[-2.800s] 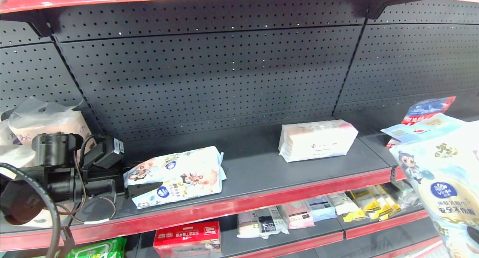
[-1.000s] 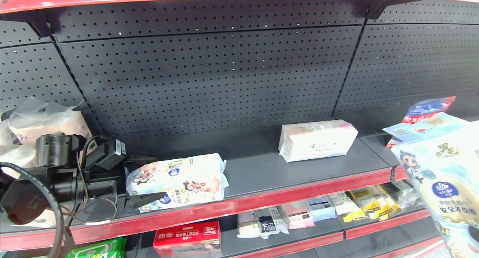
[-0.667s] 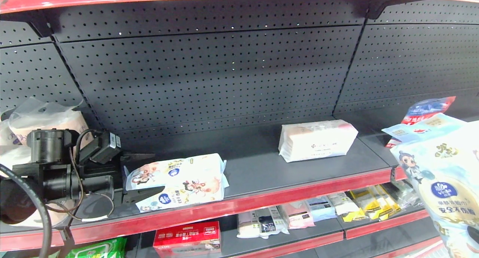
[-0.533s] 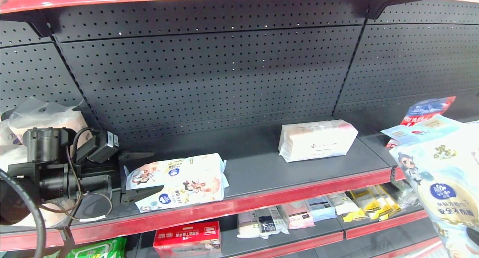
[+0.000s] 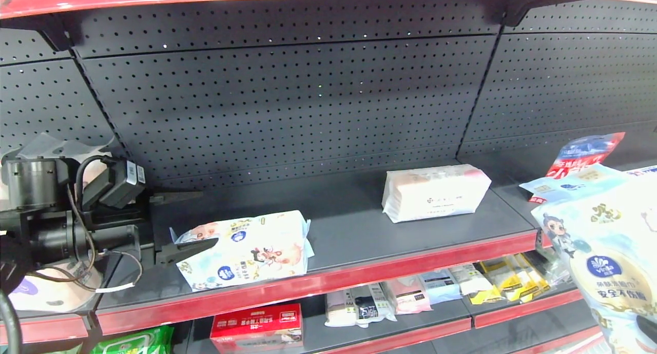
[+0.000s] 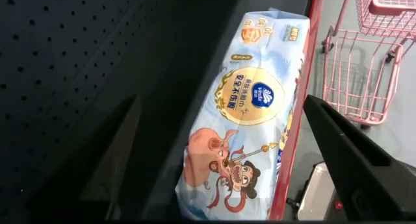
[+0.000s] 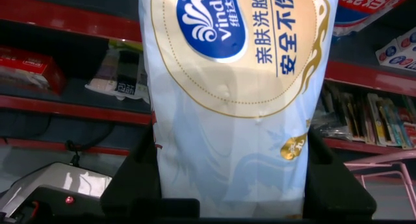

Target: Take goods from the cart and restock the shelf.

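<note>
Head faces shelf (image 5: 354, 225); left wrist, close, shares pack (image 5: 246, 249).

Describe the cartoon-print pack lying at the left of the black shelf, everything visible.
The cartoon-print pack is a soft, glossy plastic-wrapped bundle, white and pale blue with cartoon figures and a round blue emblem. It lies flat, lengthwise along the red front edge of the shelf. The open left end effector straddles its left end, neither finger seeming to touch it.
</note>
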`<state>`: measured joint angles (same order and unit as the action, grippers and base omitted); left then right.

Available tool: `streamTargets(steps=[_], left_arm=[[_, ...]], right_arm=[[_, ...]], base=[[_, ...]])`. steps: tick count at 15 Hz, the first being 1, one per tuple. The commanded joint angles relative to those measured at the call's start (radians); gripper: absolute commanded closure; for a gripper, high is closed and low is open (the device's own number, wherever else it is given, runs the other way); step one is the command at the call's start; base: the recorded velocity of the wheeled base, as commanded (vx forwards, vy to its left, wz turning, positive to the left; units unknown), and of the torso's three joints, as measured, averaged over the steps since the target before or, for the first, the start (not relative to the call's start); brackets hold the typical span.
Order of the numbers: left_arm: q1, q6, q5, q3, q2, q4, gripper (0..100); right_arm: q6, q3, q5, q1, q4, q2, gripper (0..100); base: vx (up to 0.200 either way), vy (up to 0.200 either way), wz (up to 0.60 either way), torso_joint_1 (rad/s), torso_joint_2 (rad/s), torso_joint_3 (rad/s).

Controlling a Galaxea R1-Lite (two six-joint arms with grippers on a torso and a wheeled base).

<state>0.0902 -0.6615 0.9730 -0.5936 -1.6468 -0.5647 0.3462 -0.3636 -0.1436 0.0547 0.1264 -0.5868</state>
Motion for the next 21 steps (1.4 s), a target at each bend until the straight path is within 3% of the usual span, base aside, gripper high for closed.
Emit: streamTargets(steps=[1, 6, 9, 10, 11, 12, 13, 14, 15, 16, 17, 19, 21], left_arm=[[0.009, 0.014, -0.010, 0.005, 0.051, -0.007, 0], [0.025, 0.019, -0.054, 0.063, 0.110, -0.052, 0], [0.006, 0.105, -0.185, 0.164, 0.177, -0.130, 0], [-0.004, 0.151, -0.238, 0.181, 0.196, -0.175, 0], [-0.027, 0.203, -0.330, 0.190, 0.197, -0.230, 0], [-0.043, 0.232, -0.381, 0.193, 0.197, -0.261, 0], [-0.070, 0.296, -0.482, 0.202, 0.197, -0.319, 0], [-0.150, 0.422, -0.714, 0.225, 0.216, -0.414, 0], [-0.159, 0.434, -0.737, 0.229, 0.220, -0.420, 0], [-0.265, 0.523, -0.938, 0.281, 0.291, -0.414, 0], [-0.316, 0.530, -0.988, 0.328, 0.351, -0.397, 0], [-0.360, 0.530, -1.028, 0.364, 0.447, -0.340, 0], [-0.366, 0.528, -1.047, 0.344, 0.667, -0.115, 0]], right_arm=[[0.001, 0.002, -0.002, -0.001, -0.001, -0.004, 100], [-0.007, -0.001, -0.008, -0.007, -0.005, -0.010, 100], [-0.010, -0.001, -0.013, -0.007, -0.008, -0.021, 100], [-0.010, -0.005, -0.014, -0.007, -0.010, -0.027, 100], [-0.010, -0.005, -0.014, -0.007, -0.010, -0.030, 100], [-0.010, -0.003, -0.014, -0.009, -0.010, -0.030, 100], [-0.010, 0.000, -0.014, -0.009, -0.010, -0.030, 100], [-0.010, 0.000, -0.014, -0.009, -0.010, -0.039, 100], [-0.010, 0.000, -0.014, -0.009, -0.010, -0.039, 100], [-0.010, 0.000, -0.014, -0.015, -0.010, -0.042, 100], [-0.010, 0.002, -0.014, -0.021, -0.010, -0.041, 100], [-0.009, -0.001, -0.014, -0.021, -0.011, -0.045, 100], [-0.010, 0.002, -0.014, -0.022, -0.011, -0.042, 100]], base=[[0.000, 0.000, 0.00, 0.000, 0.00, 0.000], [0.000, 0.000, 0.00, 0.000, 0.00, 0.000], [0.000, 0.000, 0.00, 0.000, 0.00, 0.000], [0.000, 0.000, 0.00, 0.000, 0.00, 0.000], [0.000, 0.000, 0.00, 0.000, 0.00, 0.000], [0.000, 0.000, 0.00, 0.000, 0.00, 0.000], [0.000, 0.000, 0.00, 0.000, 0.00, 0.000], [0.000, 0.000, 0.00, 0.000, 0.00, 0.000], [0.000, 0.000, 0.00, 0.000, 0.00, 0.000], [0.000, 0.000, 0.00, 0.000, 0.00, 0.000], [0.000, 0.000, 0.00, 0.000, 0.00, 0.000], [0.000, 0.000, 0.00, 0.000, 0.00, 0.000], [0.000, 0.000, 0.00, 0.000, 0.00, 0.000]])
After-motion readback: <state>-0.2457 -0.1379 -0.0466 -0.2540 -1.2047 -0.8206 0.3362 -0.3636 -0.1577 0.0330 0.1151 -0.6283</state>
